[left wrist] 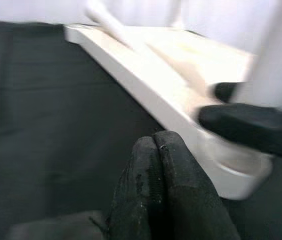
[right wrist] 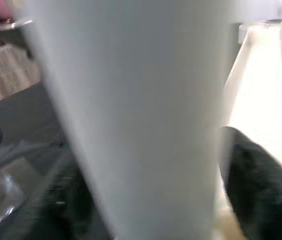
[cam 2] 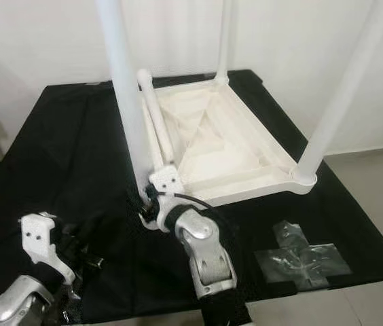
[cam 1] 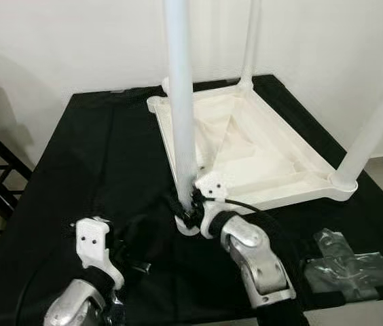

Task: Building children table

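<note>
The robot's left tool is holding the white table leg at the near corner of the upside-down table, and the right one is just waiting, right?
Not quite: the sides are swapped. In the left eye view the right tool grips the white table leg at the near corner of the upside-down table. The left tool waits, shut and empty, over the black cloth.

White table top (cam 1: 246,146), white legs (cam 1: 181,102); black cloth (cam 1: 89,170).
</note>
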You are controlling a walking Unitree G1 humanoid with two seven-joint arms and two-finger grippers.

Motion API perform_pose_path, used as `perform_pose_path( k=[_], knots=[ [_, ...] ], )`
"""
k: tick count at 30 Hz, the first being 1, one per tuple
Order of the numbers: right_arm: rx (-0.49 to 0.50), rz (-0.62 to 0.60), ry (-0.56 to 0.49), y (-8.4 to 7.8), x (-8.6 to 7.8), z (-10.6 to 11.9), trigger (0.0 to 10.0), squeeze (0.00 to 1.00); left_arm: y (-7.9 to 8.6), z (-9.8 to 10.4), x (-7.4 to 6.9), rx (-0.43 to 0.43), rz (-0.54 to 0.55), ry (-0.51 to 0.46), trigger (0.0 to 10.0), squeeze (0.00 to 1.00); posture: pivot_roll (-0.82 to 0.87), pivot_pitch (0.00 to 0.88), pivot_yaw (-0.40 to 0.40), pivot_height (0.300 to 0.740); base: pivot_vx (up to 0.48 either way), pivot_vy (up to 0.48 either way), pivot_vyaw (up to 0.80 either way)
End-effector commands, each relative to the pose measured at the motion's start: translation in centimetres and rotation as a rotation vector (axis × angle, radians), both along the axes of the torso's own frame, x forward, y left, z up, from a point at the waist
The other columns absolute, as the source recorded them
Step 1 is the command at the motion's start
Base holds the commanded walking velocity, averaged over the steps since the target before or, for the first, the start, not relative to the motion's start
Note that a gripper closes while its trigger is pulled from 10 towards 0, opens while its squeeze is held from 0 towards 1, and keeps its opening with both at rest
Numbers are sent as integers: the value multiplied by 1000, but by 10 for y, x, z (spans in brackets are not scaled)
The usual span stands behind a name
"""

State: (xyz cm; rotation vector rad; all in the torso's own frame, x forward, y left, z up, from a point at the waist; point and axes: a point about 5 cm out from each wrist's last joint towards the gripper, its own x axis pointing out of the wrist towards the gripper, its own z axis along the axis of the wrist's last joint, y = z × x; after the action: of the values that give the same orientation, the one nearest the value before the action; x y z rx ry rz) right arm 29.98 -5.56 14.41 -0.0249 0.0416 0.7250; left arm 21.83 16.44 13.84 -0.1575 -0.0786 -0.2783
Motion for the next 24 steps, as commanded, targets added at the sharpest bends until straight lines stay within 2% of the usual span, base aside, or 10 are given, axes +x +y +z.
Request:
perform_pose_path(
  k=[1,4,6,10,11,12,18,24],
  knots=[
    [27,21,-48,-4,-2,12,10000,1000,8,-3,2,16,63,13,10000,0,-52,86,40,740,0,0,0],
    [14,34,-62,-12,-6,11,10000,1000,11,-3,3,28,91,12,10000,0,-56,88,42,740,0,0,0],
    [-18,123,-62,-27,-25,4,10000,1000,18,-1,3,28,155,2,10000,0,-71,90,48,740,0,0,0],
    [-26,226,-35,-41,-50,-5,10000,1000,27,-1,3,4,223,3,10000,0,-81,94,58,740,0,0,0],
    [-21,233,-29,-44,-54,-6,10000,690,28,-1,3,7,231,5,10000,0,-81,93,58,740,0,0,0],
    [-17,236,-24,-45,-56,-6,10000,0,29,-1,3,10,237,5,10000,0,-82,93,59,740,0,0,0],
    [9,235,-4,-55,-61,-6,10000,0,30,-1,3,15,243,11,10000,0,-84,96,68,740,0,0,0],
    [80,280,28,-65,-63,-3,10000,0,33,-5,-2,9,239,41,10000,0,-85,98,70,740,0,0,0]
  ],
)
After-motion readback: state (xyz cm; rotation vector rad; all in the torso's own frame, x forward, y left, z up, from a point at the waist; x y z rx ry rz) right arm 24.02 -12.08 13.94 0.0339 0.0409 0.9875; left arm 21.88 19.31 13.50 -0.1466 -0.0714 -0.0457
